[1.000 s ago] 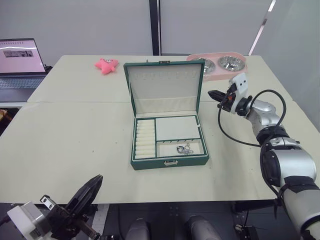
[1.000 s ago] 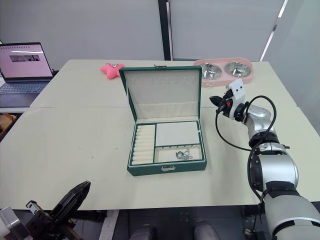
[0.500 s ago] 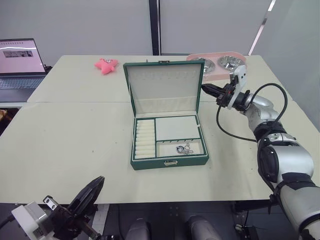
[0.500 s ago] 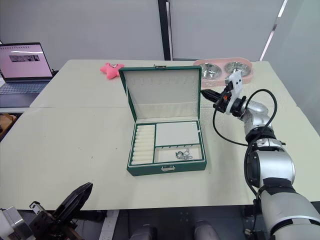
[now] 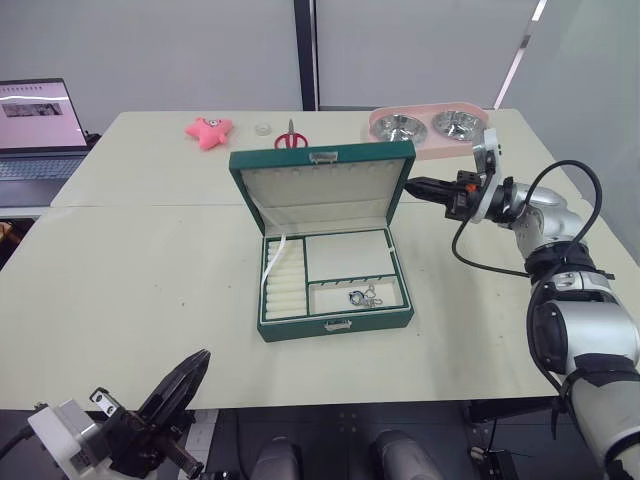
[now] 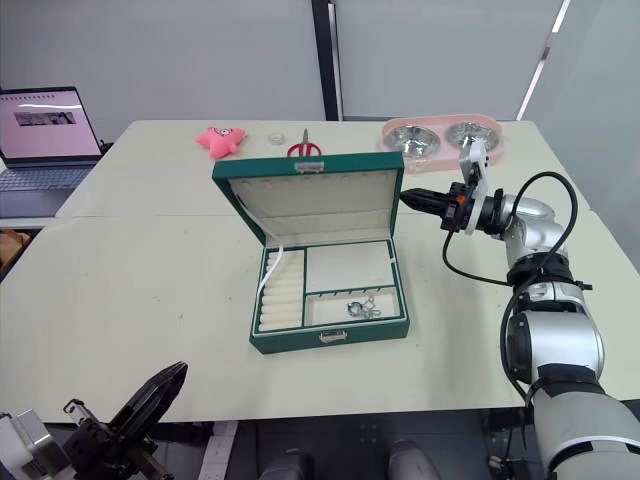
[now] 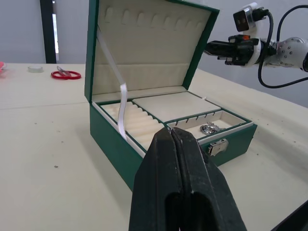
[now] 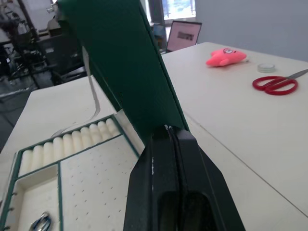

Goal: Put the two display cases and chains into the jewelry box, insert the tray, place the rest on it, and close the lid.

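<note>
The dark green jewelry box stands mid-table with its lid leaning partway forward over the cream interior. The tray sits inside the box. Silver chains lie in its front right compartment. The display cases are hidden. My right gripper is shut, its tip against the lid's upper right corner; in the right wrist view the gripper presses on the lid's green back. My left gripper is shut and hangs low in front of the table's near edge, pointing at the box.
A white ribbon hangs from the lid's left side into the box. Behind the box lie red scissors, a small clear disc and a pink star toy. A pink double bowl sits back right, a laptop far left.
The lid has tipped forward from upright, uncovering the scissors behind it. My right gripper moved left to the lid's right corner and stays against it. The left gripper has hardly moved.
</note>
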Controlling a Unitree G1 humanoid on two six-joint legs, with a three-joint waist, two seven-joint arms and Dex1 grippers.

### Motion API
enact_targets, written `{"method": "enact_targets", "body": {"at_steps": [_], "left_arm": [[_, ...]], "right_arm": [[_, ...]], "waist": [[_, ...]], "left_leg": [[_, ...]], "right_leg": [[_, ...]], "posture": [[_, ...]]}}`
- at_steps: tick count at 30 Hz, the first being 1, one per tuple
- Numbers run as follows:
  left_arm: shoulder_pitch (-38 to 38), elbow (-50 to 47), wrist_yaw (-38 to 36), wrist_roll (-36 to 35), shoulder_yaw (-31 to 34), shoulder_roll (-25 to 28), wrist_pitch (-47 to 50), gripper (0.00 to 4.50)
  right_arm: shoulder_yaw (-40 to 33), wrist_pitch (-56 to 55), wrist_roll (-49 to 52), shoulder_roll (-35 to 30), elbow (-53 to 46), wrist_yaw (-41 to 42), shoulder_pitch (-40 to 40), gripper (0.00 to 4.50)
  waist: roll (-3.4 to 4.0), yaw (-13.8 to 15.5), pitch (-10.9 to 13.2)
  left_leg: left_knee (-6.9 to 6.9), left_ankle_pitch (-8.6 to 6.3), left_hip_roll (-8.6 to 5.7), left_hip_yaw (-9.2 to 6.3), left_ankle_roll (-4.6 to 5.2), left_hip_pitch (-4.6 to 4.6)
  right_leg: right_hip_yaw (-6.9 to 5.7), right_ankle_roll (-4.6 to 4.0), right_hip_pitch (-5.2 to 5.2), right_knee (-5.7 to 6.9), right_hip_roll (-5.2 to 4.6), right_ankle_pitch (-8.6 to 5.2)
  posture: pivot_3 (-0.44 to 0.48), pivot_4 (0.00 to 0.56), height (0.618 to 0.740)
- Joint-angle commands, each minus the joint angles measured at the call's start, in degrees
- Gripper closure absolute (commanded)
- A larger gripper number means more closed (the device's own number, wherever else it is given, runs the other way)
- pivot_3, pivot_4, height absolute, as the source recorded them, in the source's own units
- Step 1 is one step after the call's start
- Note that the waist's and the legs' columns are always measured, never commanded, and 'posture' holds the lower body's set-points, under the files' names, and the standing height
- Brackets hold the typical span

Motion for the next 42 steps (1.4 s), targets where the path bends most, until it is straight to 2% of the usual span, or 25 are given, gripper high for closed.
{"method": "enact_targets", "body": {"at_steps": [1,13,19,23,27,31,34,36,42], "left_arm": [[0.3,-0.4,-0.6,-0.2,0.1,0.7,-1.3,4.50],[0.0,0.3,-0.7,-1.2,0.8,1.6,-1.1,4.50],[-3.4,1.9,4.8,-4.4,5.4,4.5,2.7,4.50],[-10.0,7.8,9.7,-6.4,8.0,9.6,9.1,4.50],[-16.3,13.3,12.3,-5.2,7.5,14.9,15.7,4.50],[-23.4,19.3,13.3,1.0,5.5,18.0,16.3,4.50],[-31.1,26.7,12.6,2.5,5.4,19.8,16.9,3.86],[-35.6,32.4,11.2,4.6,4.9,21.4,16.7,3.25],[-44.8,46.0,7.0,9.3,3.5,24.5,14.6,1.28]], "right_arm": [[2.1,2.7,0.5,-0.9,-6.1,3.0,2.1,4.49],[1.5,2.6,0.6,-3.6,-7.4,-0.2,4.7,4.49],[-1.0,2.4,1.9,-7.2,-12.5,-4.2,10.9,4.49],[-4.3,2.3,3.2,-9.3,-17.8,-8.7,17.4,3.71],[-7.7,0.6,4.3,-11.4,-23.1,-12.2,25.9,2.66],[-11.1,-0.9,5.1,-12.4,-27.7,-16.4,33.7,1.56],[-14.3,-1.3,6.5,-12.1,-31.5,-19.6,40.6,0.60],[-16.3,-1.0,7.7,-11.8,-34.4,-21.5,44.7,0.00],[-18.8,-1.5,9.3,-11.9,-39.2,-24.1,53.4,0.00]], "waist": [[0.00,0.0,0.0],[-0.01,0.2,0.0],[-0.01,0.4,0.0],[-0.01,0.6,0.0],[-0.01,0.7,0.0],[0.00,0.7,0.0],[0.01,0.8,0.0],[0.01,0.9,0.0],[0.02,0.6,0.0]], "left_leg": [[0.00,0.00,0.00,0.01,0.00,0.00],[0.01,0.00,-0.02,-0.02,0.00,-0.02],[0.02,0.00,-0.02,-0.06,0.00,-0.03],[0.03,0.00,-0.04,-0.11,0.00,-0.02],[0.05,0.00,-0.04,-0.17,0.00,-0.02],[0.05,0.00,-0.05,-0.16,0.00,-0.02],[0.06,0.01,-0.03,-0.18,-0.01,0.01],[0.04,0.02,-0.03,-0.20,-0.02,0.03],[0.04,0.01,-0.04,-0.13,-0.02,0.04]], "right_leg": [[0.01,0.00,0.00,0.00,0.00,0.00],[-0.01,0.00,0.01,-0.01,0.01,0.00],[-0.05,0.00,0.03,-0.01,0.01,0.00],[-0.08,0.00,0.05,0.02,0.00,0.00],[-0.15,0.01,0.09,0.02,0.01,0.00],[-0.15,0.00,0.09,0.04,-0.01,0.00],[-0.17,0.00,0.10,0.10,0.03,0.00],[-0.18,0.00,0.12,0.11,0.06,0.00],[-0.13,0.00,0.10,0.09,0.04,0.00]], "posture": [[0.000,0.150,0.740],[0.000,0.150,0.740],[0.000,0.150,0.740],[0.000,0.150,0.740],[0.000,0.150,0.740],[0.000,0.150,0.740],[0.000,0.150,0.740],[0.000,0.150,0.740],[0.000,0.150,0.740]]}}
